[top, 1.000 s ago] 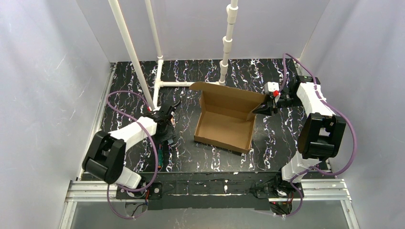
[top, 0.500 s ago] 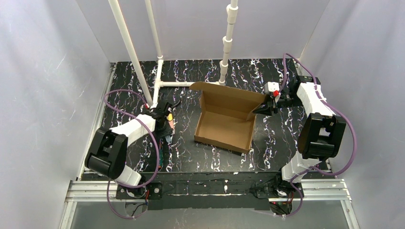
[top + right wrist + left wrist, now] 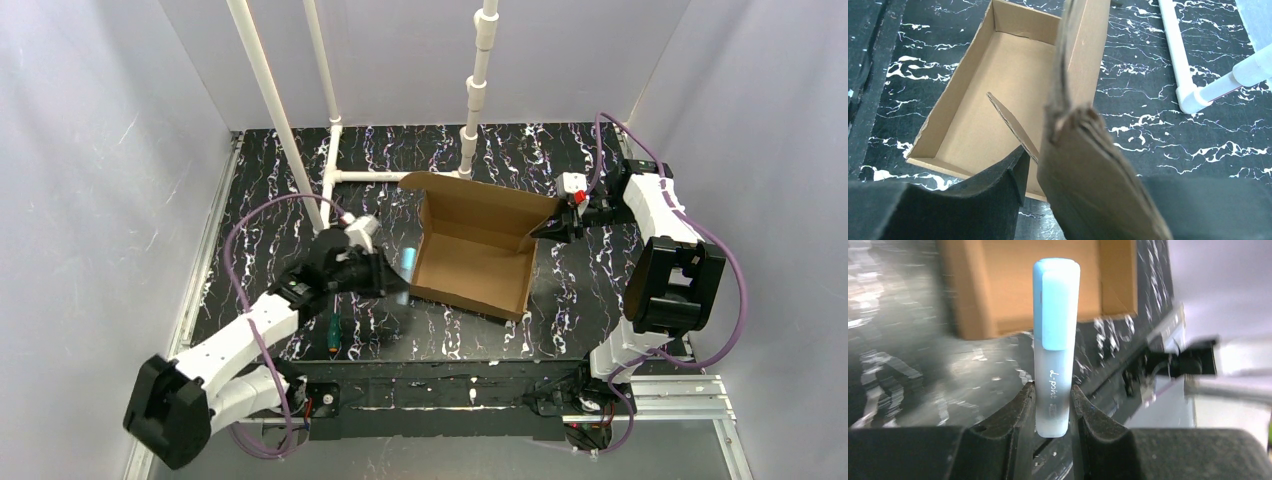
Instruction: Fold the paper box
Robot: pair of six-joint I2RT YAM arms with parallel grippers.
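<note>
So the black, white-veined bench (image 3: 590, 290) fills most of the overhead view. The plain brown corrugated cardboard box (image 3: 470, 262) sits pretty much dead centre on it. Its tray walls are up and the back panel stands tall, but nothing is folded over the top yet. A white plastic pipe frame (image 3: 370, 177) runs behind it in the upper middle of the frame.

The right pincer (image 3: 550, 229) is clenched on the box's right-hand wall, up by the box's upper right corner. Its wrist view shows cardboard sandwiched between the jaws. It hasn't budged in the last second.

The real change is on the left. A second ago that arm was tucked back at the left of the frame with its pincer down near the bench. Now it's stretched in toward the centre, and the left pincer (image 3: 1053, 392) is clamped on a pale blue plastic highlighter pen (image 3: 1056, 305). The pen's capped end is pointing up, alongside the box's left wall. It's just beside the wall, and I can't tell if it's touching.

My guess is the pen goes into the tray before anything gets closed. That would leave the lid fold still to do, with the right side just steadying things.

A small green-handled tool (image 3: 331, 333) lies at lower left, same spot as before.
</note>
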